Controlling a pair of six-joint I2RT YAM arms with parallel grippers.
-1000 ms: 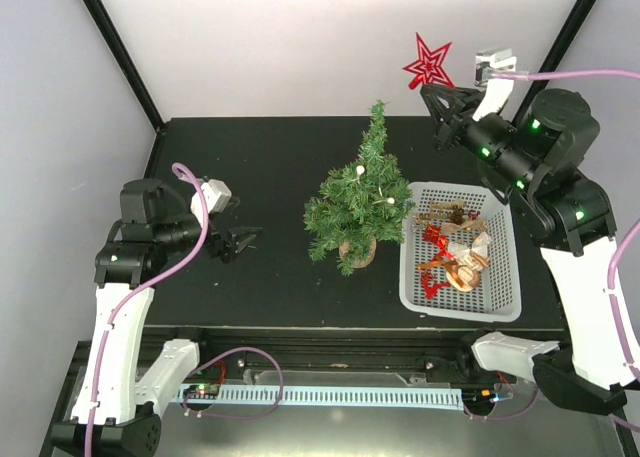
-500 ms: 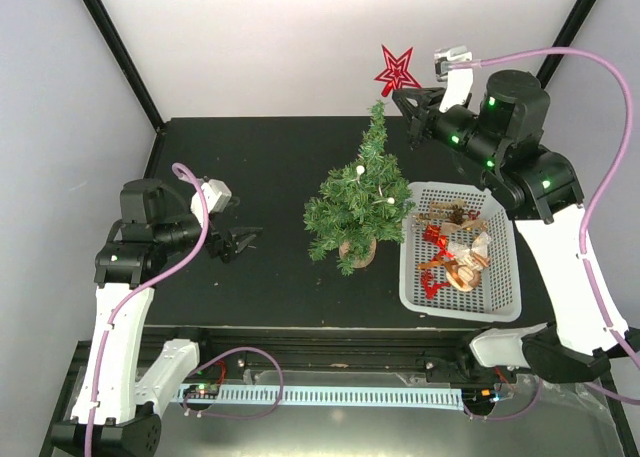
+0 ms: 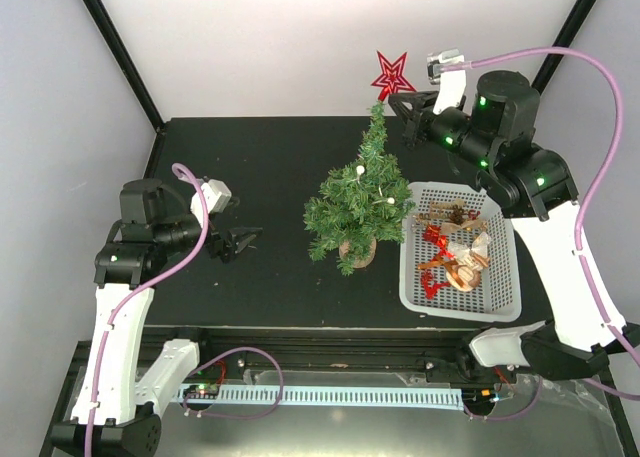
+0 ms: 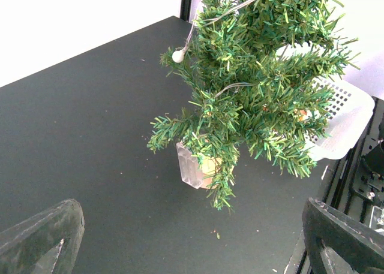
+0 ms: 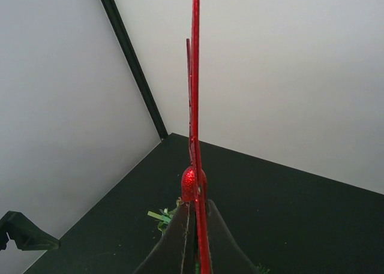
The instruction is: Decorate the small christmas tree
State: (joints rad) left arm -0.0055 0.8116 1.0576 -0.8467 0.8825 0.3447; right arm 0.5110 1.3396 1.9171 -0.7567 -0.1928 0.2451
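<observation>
The small christmas tree (image 3: 360,197) stands mid-table on its tan base, strung with a wire of small white bulbs; the left wrist view shows it (image 4: 258,100) close ahead. My right gripper (image 3: 398,101) is shut on a red star topper (image 3: 392,75), held just above the tree's pointed tip. In the right wrist view the star (image 5: 195,106) is edge-on between the fingers, its red socket right over green needle tips (image 5: 161,216). My left gripper (image 3: 243,242) is held open well above the table left of the tree, with nothing between its fingers (image 4: 45,238).
A white basket (image 3: 505,302) right of the tree holds several ornaments in red, gold and brown (image 3: 455,252). Black frame posts stand at both back corners, with white walls behind. The table's near edge runs along a metal rail.
My right arm swung left with the star, from just right of the treetop to right over it, and slowed over the last half second. The left arm stayed still.
</observation>
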